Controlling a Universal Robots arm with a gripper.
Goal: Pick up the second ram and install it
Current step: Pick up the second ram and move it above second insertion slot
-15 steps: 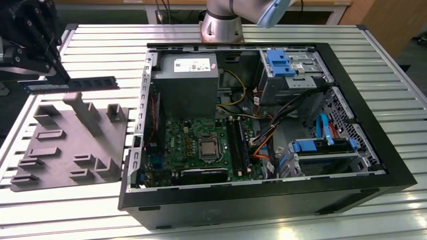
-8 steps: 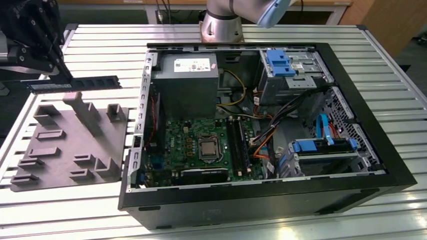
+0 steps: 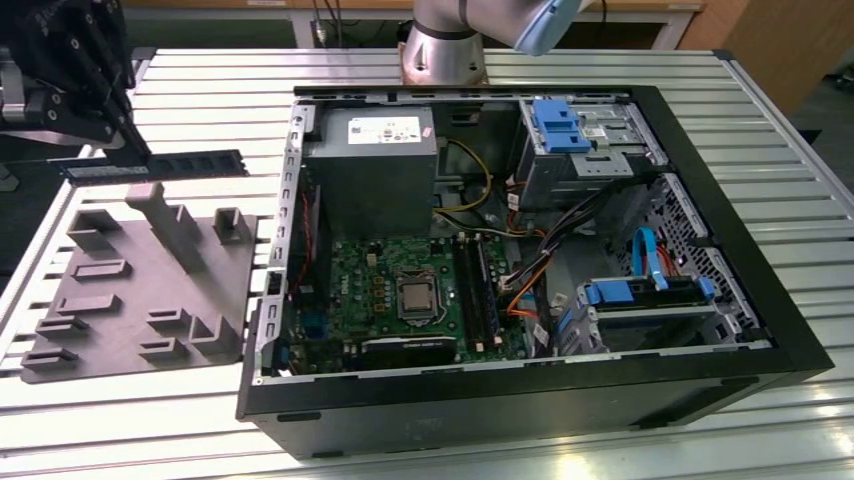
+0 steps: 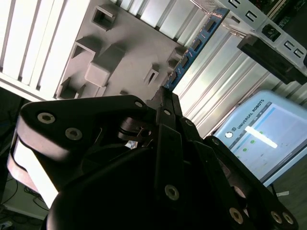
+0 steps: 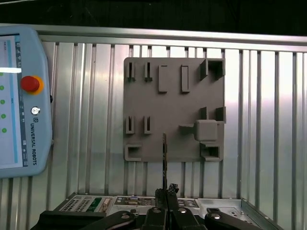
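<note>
In the exterior view the end effector [image 3: 114, 155] grips the second ram [image 3: 194, 163] near its middle, level in the air above the grey tray [image 3: 140, 290], well apart from the motherboard [image 3: 394, 280]. In the second wrist view its fingers [image 4: 168, 115] pinch narrow on it. In the first wrist view the ram hangs edge-on over the tray. I judge the pickup done, the installing not; seating calls for the gold edge lined along one of the slots [image 3: 477, 290].

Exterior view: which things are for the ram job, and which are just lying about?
For the job: second ram, held in the gripper; motherboard inside the computer case.
Lying about: grey tray, power supply.
</note>
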